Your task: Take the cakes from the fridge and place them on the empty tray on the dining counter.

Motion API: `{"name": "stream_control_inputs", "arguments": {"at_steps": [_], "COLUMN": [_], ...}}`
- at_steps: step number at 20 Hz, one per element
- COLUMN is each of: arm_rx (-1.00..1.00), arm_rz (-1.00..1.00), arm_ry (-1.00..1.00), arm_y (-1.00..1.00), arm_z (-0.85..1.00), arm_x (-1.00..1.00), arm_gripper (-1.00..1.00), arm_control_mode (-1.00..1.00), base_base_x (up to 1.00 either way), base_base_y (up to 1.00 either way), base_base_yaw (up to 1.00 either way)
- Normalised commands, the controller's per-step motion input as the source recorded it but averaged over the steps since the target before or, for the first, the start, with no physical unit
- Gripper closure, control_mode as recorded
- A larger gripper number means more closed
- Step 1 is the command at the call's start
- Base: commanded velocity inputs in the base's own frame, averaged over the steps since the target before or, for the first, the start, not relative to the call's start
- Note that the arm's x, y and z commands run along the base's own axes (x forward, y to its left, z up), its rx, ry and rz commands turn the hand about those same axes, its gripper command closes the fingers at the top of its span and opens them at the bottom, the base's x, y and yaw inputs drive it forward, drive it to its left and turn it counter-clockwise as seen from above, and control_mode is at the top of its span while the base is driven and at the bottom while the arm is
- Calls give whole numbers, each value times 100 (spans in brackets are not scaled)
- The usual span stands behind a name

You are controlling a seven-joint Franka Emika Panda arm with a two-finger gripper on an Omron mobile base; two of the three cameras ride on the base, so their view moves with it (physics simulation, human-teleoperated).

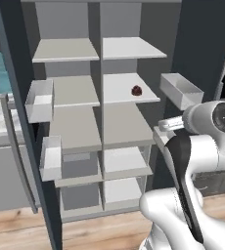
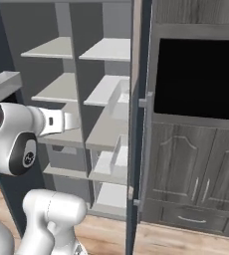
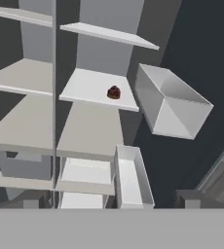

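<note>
- Fridge (image 1: 75, 127) open in front of me, pale shelves and white door bins (image 3: 170, 102) showing.
- Dark red-brown cake (image 1: 137, 91) sits on a right-hand shelf, upper middle of left base view; in hand view it's just above centre (image 3: 114, 92), near the shelf's front right corner.
- My fingers (image 3: 111, 200) are spread wide, holding nothing, well apart from the cake.
- Handling guess: tiny, light, soft and crumbly. Pinch gently across its round sides, low near the base; don't squash.
- Yellow-orange cake: can't find it, maybe hidden on a shelf or behind the divider.
- Fingertips cut off at bottom of hand view; cake detail too small to read.
</note>
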Motion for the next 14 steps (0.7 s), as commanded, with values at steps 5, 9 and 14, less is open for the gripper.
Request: {"name": "stream_control_inputs", "arguments": {"at_steps": [5,9,14], "arm_rx": [0,0,0], "arm_rz": [0,0,0], "arm_ry": [0,0,0], "arm_y": [0,0,0], "arm_z": [0,0,0], "arm_x": [0,0,0], "arm_gripper": [-100,-100,-100], "arm_control_mode": [100,100,100], "base_base_x": [19,25,53], "base_base_y": [30,28,27], "base_base_yaw": [0,0,0]}}
